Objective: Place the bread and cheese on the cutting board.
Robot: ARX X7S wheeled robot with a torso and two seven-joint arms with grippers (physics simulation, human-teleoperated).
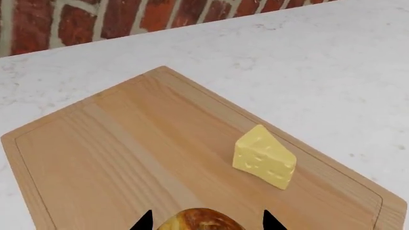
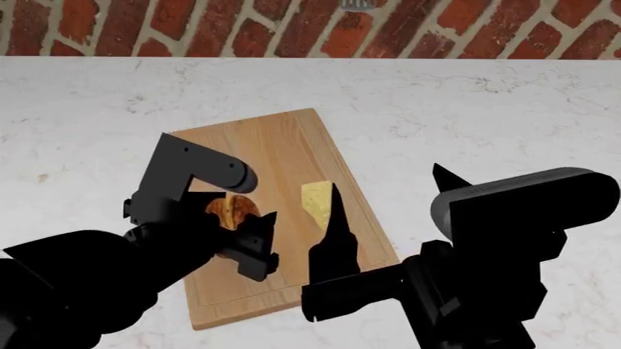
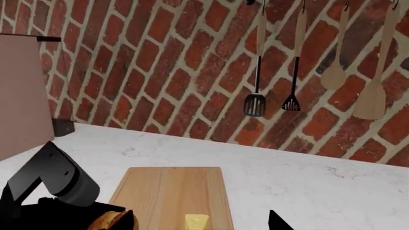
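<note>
- The cheese (image 1: 265,157) already rests on the cutting board (image 1: 128,153), near one long edge.
- The left end effector (image 1: 208,221) grips the bread (image 1: 203,220) over the board, ready for release.
- The right end effector (image 3: 201,221) hangs spread and empty.

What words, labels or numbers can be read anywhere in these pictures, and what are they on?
None. The cutting board, the cheese, the bread, the counter, the brick wall and the hanging utensils show no readable writing.
</note>
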